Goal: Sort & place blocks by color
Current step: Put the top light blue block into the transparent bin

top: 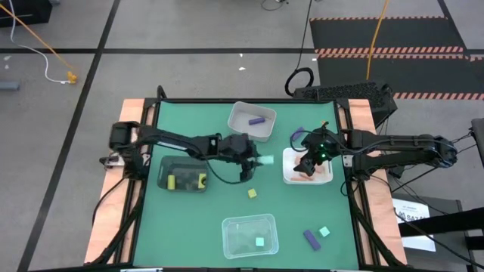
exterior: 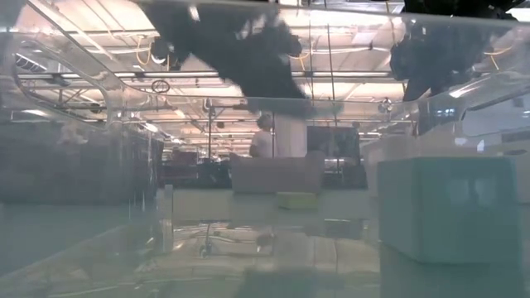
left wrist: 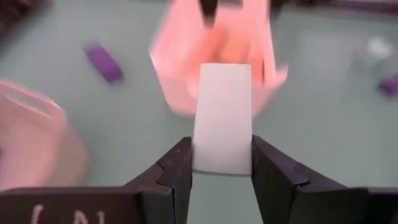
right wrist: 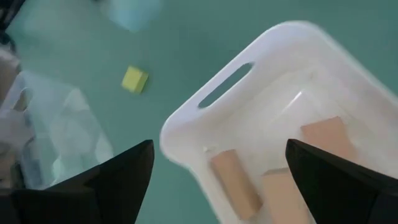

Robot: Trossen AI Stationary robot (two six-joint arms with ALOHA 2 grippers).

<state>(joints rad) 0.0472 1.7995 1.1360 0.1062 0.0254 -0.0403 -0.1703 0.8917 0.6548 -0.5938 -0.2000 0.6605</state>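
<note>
Left claw (top: 257, 160) at frame centre grips a mint-green bar (left wrist: 222, 118); right claw (right wrist: 211, 180) hangs wide above the white tray (right wrist: 261, 68) holding salmon-pink blocks (right wrist: 233, 180).

Green surface (top: 197, 219) carries four trays: grey tray (top: 243, 130) at the far edge, white tray (top: 290, 160) to its right, black tray (top: 162, 168) on the left, clear tray (top: 231, 227) at the near edge. Orange cable (top: 38, 38) crosses the floor beyond.
</note>
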